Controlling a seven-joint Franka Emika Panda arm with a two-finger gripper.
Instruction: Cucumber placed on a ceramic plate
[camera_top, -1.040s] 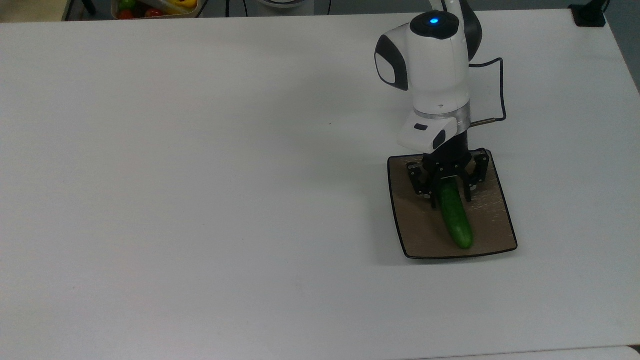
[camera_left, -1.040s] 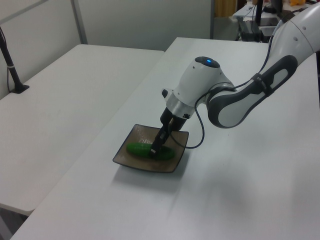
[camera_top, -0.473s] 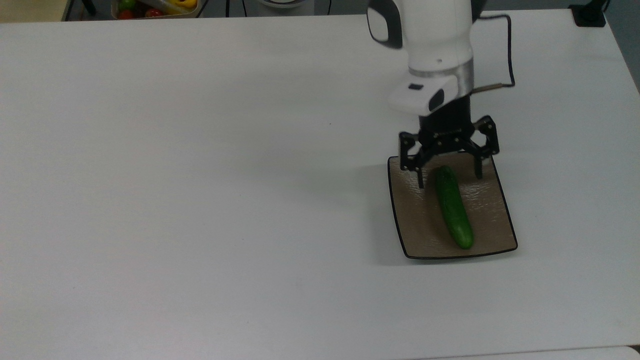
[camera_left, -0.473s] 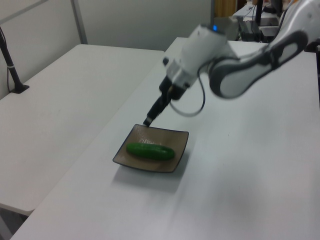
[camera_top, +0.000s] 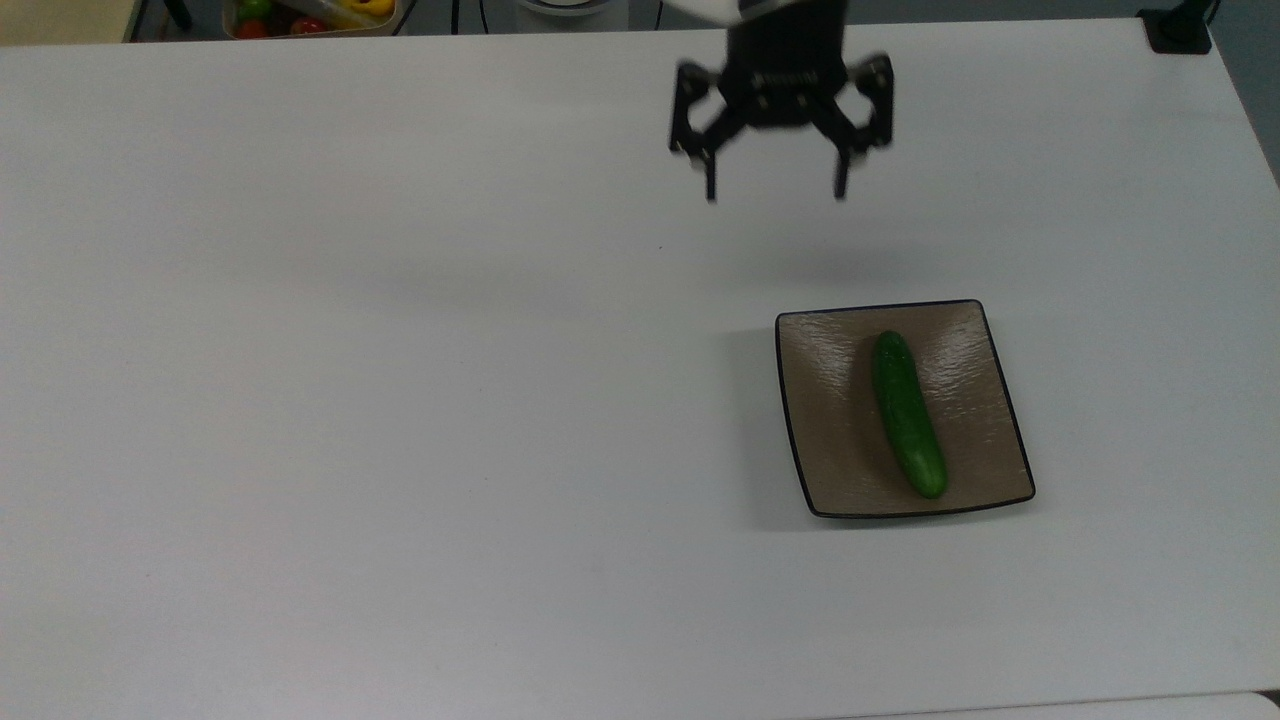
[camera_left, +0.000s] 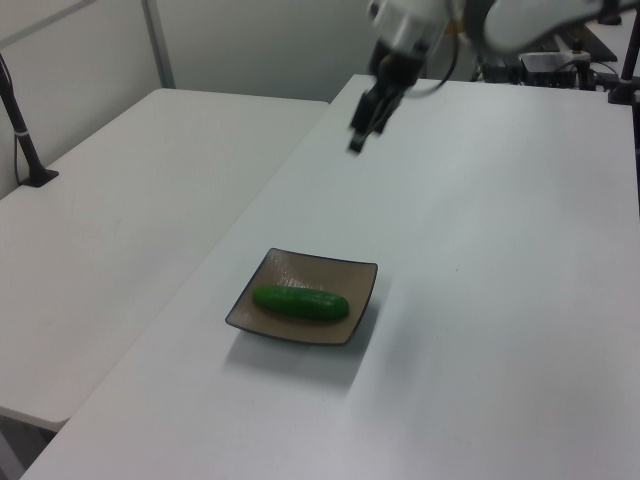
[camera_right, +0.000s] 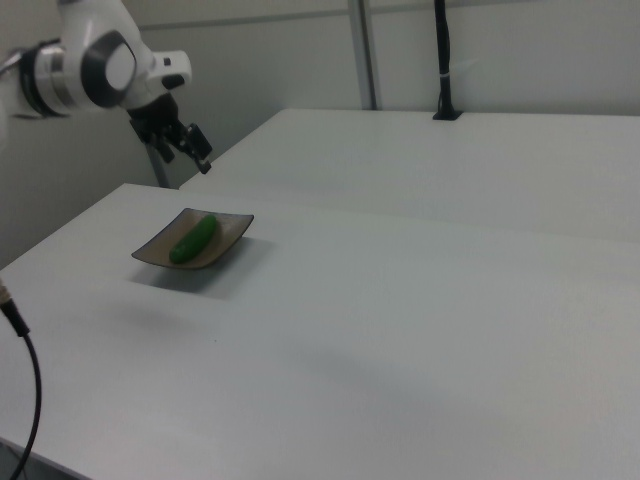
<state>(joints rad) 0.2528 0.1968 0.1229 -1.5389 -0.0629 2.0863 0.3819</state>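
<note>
The cucumber lay loose on the ceramic plate, so a jolt to the counter might have rolled it off, while the tool hung spread and empty, well apart.

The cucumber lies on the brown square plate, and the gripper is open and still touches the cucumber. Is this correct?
Not fully. The cucumber does lie on the brown square plate and the gripper is open, but it does not touch the cucumber. The top view shows it well apart from the plate, raised above the bare table.

there is 1 cucumber, 1 ceramic plate, 1 gripper with 2 fingers, 2 white tables, and 1 bin of produce.
</note>
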